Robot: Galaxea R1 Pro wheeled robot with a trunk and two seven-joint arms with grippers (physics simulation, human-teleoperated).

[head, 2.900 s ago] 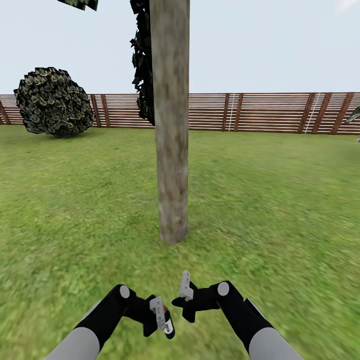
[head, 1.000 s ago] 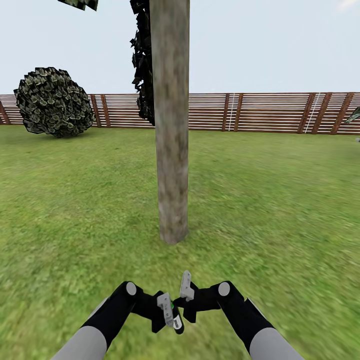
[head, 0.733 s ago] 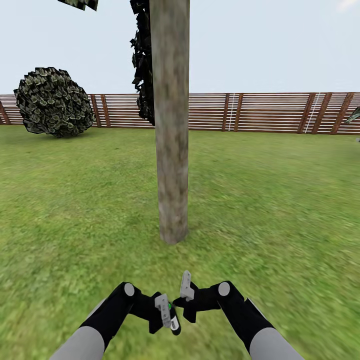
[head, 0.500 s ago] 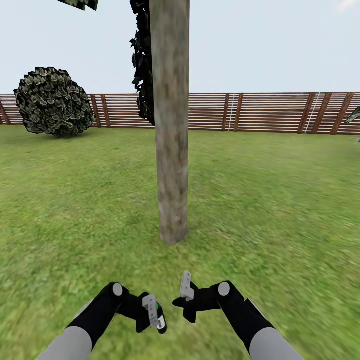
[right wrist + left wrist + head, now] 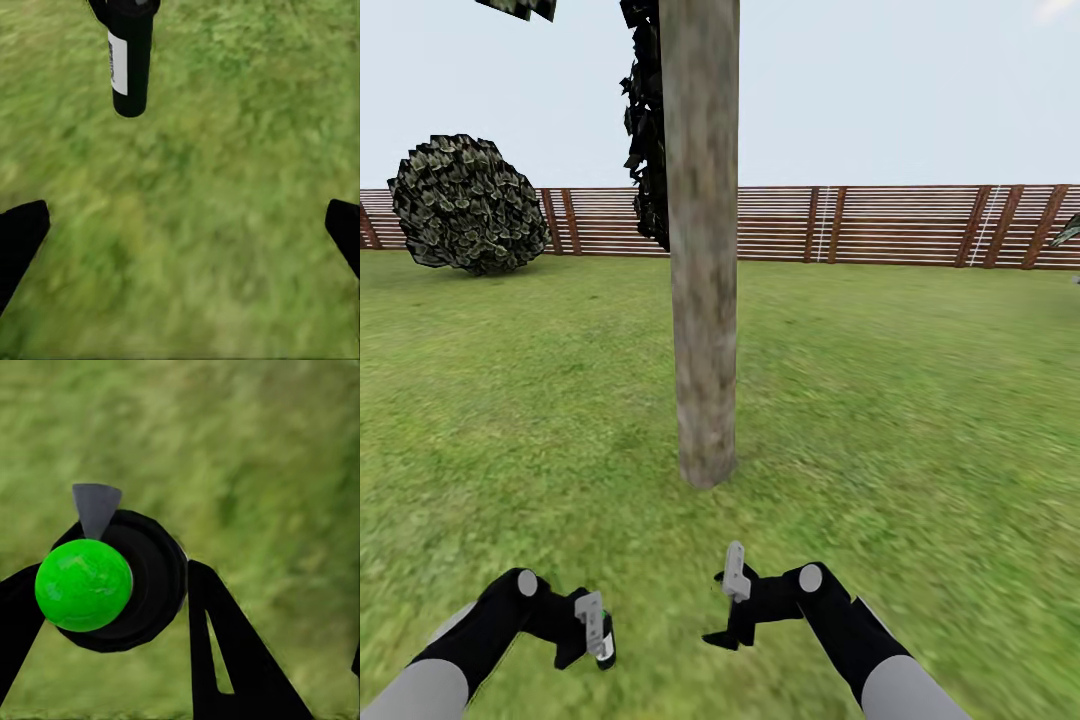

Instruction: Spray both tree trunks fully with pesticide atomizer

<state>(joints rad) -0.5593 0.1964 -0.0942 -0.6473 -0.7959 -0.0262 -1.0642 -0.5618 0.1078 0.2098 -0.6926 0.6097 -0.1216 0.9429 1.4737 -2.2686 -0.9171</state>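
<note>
left gripper [image 5: 596,630] swung left, clasping atomizer [image 5: 604,640].

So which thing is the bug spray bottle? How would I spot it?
Find the big grey-tan tree trunk standing in the grass, then look down toward the robot's two black arms. The atomizer is the small black bottle in the left gripper. It has a white label and a bright green top; the right gripper holds nothing.

grass floor [image 5: 920,400], tree trunk [image 5: 703,300], bush [image 5: 468,205]
</note>
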